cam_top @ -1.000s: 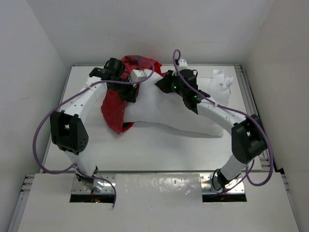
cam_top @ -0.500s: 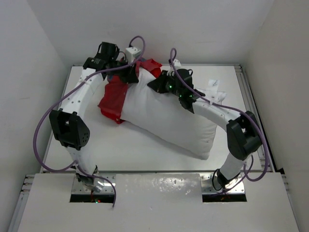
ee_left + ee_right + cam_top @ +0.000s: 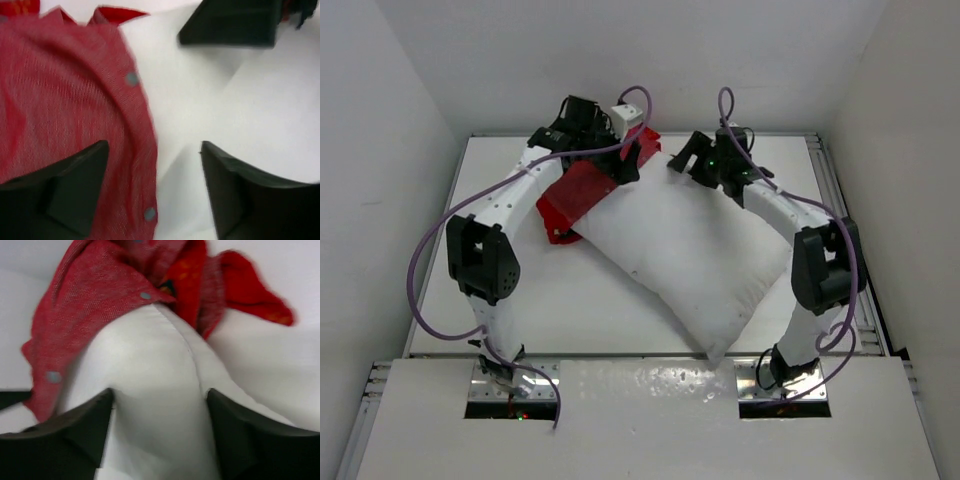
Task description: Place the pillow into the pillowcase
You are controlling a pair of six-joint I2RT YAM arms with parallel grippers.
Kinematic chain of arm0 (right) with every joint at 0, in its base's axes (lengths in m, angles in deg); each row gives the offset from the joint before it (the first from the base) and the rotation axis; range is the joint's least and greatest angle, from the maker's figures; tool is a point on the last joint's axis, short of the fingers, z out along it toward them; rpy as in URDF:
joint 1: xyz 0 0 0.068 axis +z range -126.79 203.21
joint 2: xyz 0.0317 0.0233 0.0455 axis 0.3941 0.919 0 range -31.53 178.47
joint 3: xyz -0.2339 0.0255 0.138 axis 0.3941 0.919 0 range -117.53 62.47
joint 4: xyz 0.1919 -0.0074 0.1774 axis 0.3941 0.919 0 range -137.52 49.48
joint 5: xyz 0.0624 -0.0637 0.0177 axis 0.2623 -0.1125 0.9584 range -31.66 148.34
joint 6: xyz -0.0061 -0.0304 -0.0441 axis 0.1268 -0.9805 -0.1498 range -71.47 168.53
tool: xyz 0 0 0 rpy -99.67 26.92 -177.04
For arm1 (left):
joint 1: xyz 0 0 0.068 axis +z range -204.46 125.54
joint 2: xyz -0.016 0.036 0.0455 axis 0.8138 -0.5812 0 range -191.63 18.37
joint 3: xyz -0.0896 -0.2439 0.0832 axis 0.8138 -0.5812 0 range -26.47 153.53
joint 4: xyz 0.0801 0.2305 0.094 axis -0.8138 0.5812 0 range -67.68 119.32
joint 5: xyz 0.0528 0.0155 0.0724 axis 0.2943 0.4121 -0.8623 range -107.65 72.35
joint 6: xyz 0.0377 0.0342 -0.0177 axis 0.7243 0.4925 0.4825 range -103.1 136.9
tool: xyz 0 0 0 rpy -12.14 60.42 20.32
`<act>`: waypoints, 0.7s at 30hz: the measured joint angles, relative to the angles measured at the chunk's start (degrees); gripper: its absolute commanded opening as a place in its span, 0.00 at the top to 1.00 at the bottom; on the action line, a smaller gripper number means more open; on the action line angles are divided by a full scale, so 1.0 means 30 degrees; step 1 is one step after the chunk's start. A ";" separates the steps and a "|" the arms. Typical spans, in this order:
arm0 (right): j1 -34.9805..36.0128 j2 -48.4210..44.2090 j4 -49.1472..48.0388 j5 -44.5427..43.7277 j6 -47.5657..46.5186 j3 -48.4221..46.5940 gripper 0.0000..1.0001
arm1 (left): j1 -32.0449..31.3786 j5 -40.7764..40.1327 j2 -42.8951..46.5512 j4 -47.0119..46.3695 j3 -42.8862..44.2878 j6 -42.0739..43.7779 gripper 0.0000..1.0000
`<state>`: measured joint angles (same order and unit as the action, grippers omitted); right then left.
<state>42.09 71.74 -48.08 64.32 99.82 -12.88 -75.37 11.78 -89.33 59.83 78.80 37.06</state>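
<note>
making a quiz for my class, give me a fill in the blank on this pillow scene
The pillowcase is coloured ____.
Most of the pillow lies ____ the pillowcase, not inside it.
The left gripper and the right gripper both have their jaws ____.
Missing words: red; outside; open.

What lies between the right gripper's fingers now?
The pillow's corner fills that gap, the red pillowcase's hem draped over it farther in; the right wrist view shows it.
</note>
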 measured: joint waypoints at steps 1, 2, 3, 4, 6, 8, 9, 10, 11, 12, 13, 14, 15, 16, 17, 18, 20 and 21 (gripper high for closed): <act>-0.0423 0.0029 0.0481 -0.0022 -0.0430 -0.0117 0.12 | 0.0000 -0.0146 -0.0044 0.0087 -0.0007 -0.0233 0.01; -0.0801 0.0015 0.0991 -0.0066 -0.0954 -0.0226 0.01 | 0.0109 -0.0430 -0.0080 0.0350 0.0000 0.0102 0.00; -0.1122 -0.0051 0.1413 -0.0182 -0.1749 -0.0291 0.01 | 0.0248 -0.0561 -0.0066 0.0736 0.0117 0.0146 0.00; -0.1443 -0.0233 0.1858 -0.0444 -0.2747 -0.0284 0.01 | 0.0372 -0.0670 -0.0066 0.1056 0.0313 0.0175 0.00; -0.1552 -0.0903 0.2579 -0.1137 -0.4619 -0.0109 0.01 | 0.0831 -0.0976 0.0007 0.1770 0.0758 0.0597 0.00; -0.0976 -0.2149 0.2951 -0.2157 -0.6681 0.0379 0.09 | 0.1617 -0.1552 0.0568 0.2557 0.0714 0.1078 0.00; -0.0495 -0.2936 0.3126 -0.2579 -0.7730 0.0634 0.38 | 0.2055 -0.1872 0.1027 0.2790 0.0452 0.1348 0.01; 0.0087 -0.3701 0.3271 -0.2885 -0.8801 0.0831 0.82 | 0.2535 -0.2295 0.1770 0.3009 -0.0095 0.1676 0.08; 0.0692 -0.4393 0.3300 -0.2987 -0.9602 0.0969 1.00 | 0.2943 -0.2725 0.2667 0.3111 -0.0933 0.1967 0.29; 0.1392 -0.5020 0.3359 -0.3060 -1.0302 0.1042 1.00 | 0.3410 -0.3147 0.3636 0.3541 -0.1763 0.2273 0.81; 0.2208 -0.5523 0.3351 -0.3155 -1.0907 0.1049 0.98 | 0.3701 -0.3504 0.4481 0.3840 -0.2557 0.2630 0.97; 0.3002 -0.5821 0.3257 -0.3242 -1.1453 0.1049 0.85 | 0.3861 -0.3818 0.5362 0.4109 -0.3490 0.3060 1.00; 0.3738 -0.5945 0.3169 -0.3351 -1.1941 0.1042 0.31 | 0.3847 -0.4189 0.6113 0.4328 -0.4401 0.3366 1.00; 0.4619 -0.5872 0.3155 -0.3504 -1.2393 0.1005 0.11 | 0.3716 -0.4524 0.6761 0.4175 -0.5442 0.3577 0.91; 0.5304 -0.5508 0.3220 -0.3614 -1.2954 0.0918 0.01 | 0.3672 -0.4874 0.7271 0.3912 -0.6528 0.3745 0.74; 0.6076 -0.4962 0.3410 -0.3818 -1.3406 0.0627 0.01 | 0.3599 -0.5311 0.7672 0.3774 -0.7723 0.3738 0.42; 0.7235 -0.3381 0.3745 -0.4379 -1.3923 -0.0277 0.01 | 0.3504 -0.5974 0.7905 0.3475 -0.9748 0.3861 0.18; 0.7737 -0.2594 0.3891 -0.4597 -1.4163 -0.0670 0.01 | 0.3519 -0.6229 0.7868 0.3410 -1.0513 0.3774 0.01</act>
<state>65.30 63.96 -36.41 50.53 57.33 -14.89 -64.81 -6.90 -65.73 70.06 47.26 48.39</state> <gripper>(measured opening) 0.985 0.704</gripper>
